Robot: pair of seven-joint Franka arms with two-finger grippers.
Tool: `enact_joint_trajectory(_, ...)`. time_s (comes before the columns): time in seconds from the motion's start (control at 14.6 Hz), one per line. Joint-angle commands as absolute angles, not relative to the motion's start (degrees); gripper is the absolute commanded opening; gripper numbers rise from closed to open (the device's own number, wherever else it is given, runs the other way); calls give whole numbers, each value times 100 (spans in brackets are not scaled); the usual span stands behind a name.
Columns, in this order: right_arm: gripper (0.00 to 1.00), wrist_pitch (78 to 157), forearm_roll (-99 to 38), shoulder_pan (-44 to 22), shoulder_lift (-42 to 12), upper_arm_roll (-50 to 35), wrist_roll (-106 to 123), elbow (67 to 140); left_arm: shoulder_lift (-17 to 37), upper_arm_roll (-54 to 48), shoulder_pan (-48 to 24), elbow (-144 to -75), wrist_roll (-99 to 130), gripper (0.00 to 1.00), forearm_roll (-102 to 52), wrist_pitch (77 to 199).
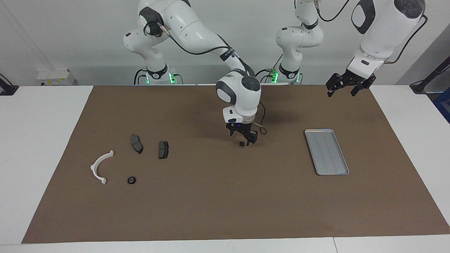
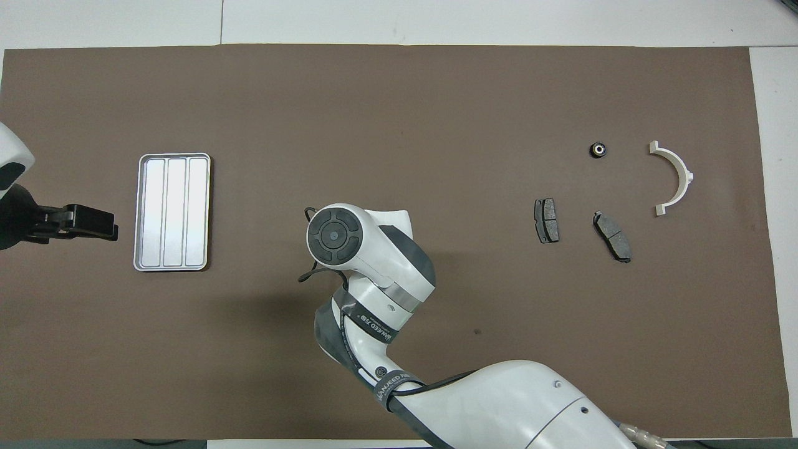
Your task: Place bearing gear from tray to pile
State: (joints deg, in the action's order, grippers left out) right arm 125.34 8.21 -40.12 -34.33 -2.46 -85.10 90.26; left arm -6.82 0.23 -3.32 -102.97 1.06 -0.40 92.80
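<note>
The small black gear (image 1: 241,143) sits mid-picture on the bench, right between the spread-apart fingers of the right end effector (image 1: 243,140).

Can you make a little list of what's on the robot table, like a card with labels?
mat: brown sheet covering the table
tray: silver tray, nothing in it, toward the left arm's end
small gear: black gear on the mat, mid-table
right gripper: right gripper open, low around the small gear
left gripper: left gripper open, waiting in the air near the tray
pile: white half-ring bracket, two dark brake pads, toward the right arm's end
second gear: another black gear by the pile
</note>
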Motion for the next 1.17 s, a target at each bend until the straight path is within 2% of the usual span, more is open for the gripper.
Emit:
enact_joint_trajectory(0.0,96,12542,905,-4008,-3551,-281,-8420,8938,-782,44,-343,-10354,88,100,-105,9272)
enact_joint_trajectory(0.21,89,12586,897,-3990,-3551,-281,-8358,8947,-782,44,-334,-10354,88,100,-97,9272)
enact_joint_trajectory(0.27,84,12595,905,-3973,-3551,-290,-8358,8956,-782,44,-334,-10354,88,100,-97,9272)
enact_joint_trajectory(0.34,76,12595,905,-3964,-3559,-281,-8350,8956,-782,44,-334,-10354,79,100,-97,9272)
enact_joint_trajectory(0.48,55,12595,896,-3955,-3560,-281,-8341,8947,-782,44,-334,-10354,88,100,-97,9281)
enact_joint_trajectory(0.75,32,12753,870,-3955,-3568,-290,-8341,8965,-782,44,-334,-10354,88,100,-97,9272)
enact_joint_trajectory(1.03,0,12753,870,-3955,-3568,-281,-8332,8974,-782,44,-334,-10354,88,100,-105,9272)
enact_joint_trajectory(1.1,0,12753,879,-3955,-3568,-281,-8332,8965,-782,44,-334,-10354,88,100,-97,9272)
